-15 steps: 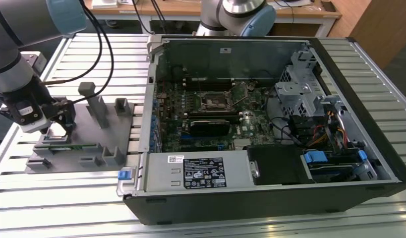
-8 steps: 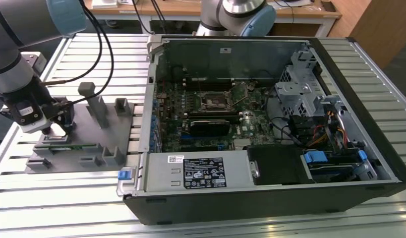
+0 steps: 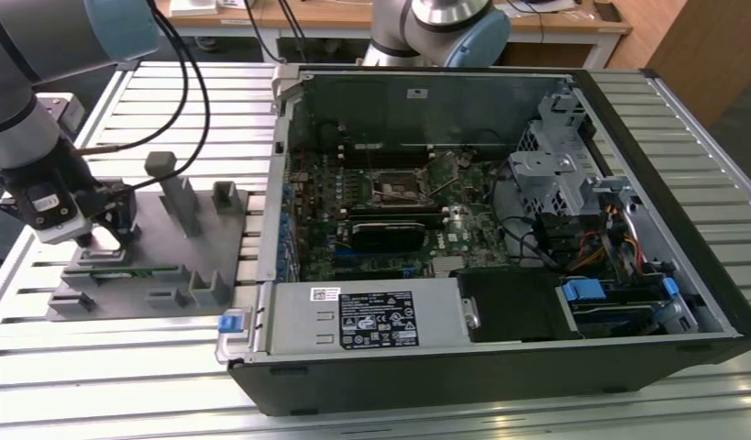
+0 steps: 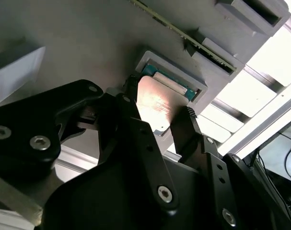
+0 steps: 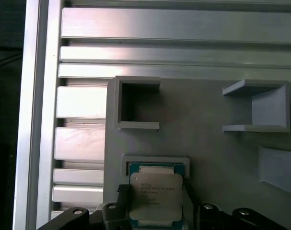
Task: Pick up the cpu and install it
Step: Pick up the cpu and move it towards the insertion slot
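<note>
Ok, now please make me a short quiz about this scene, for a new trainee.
1. True or false: the cpu already lies inside the computer case.
2. Fill in: the gripper is positioned at the ___.
3. In the exterior view, the gray fixture stands at the case's: A left, B right, C far side.
Key: 1 false; 2 cpu; 3 A.

Slatted aluminium table [image 3: 192,92], wooden desk [image 3: 338,20] behind, brown wooden panel [image 3: 700,46] beside
</note>
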You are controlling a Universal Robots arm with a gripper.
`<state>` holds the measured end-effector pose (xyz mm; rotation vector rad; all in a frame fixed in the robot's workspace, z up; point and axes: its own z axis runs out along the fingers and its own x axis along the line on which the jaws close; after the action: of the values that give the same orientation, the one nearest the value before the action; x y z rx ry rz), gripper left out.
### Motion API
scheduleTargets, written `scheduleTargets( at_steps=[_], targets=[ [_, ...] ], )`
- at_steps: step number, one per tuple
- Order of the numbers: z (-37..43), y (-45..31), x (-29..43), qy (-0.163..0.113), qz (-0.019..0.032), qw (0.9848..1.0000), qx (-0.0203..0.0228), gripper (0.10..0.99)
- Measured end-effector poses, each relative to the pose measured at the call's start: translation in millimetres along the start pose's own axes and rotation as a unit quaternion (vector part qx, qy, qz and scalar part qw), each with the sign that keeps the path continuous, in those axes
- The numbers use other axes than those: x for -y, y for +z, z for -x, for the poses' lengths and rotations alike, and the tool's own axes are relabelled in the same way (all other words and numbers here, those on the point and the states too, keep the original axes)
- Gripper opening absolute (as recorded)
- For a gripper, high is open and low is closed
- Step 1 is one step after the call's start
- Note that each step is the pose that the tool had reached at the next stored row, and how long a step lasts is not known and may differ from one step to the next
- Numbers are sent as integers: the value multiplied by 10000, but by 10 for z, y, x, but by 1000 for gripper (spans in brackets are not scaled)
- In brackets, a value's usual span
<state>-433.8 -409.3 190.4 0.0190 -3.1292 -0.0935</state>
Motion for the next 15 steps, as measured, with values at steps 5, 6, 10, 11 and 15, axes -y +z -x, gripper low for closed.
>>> scheduleTargets(
  at_steps=[5,6,10,11,15],
  targets=[
    [-1,-51,-3,0,0,10000,0,525],
    [0,-58,-4,0,0,10000,0,525],
    [-1,-92,-5,0,0,10000,0,525],
    [-1,-108,-6,0,0,10000,0,525],
    [-1,-121,-8,0,18,10000,1,525]
  ],
)
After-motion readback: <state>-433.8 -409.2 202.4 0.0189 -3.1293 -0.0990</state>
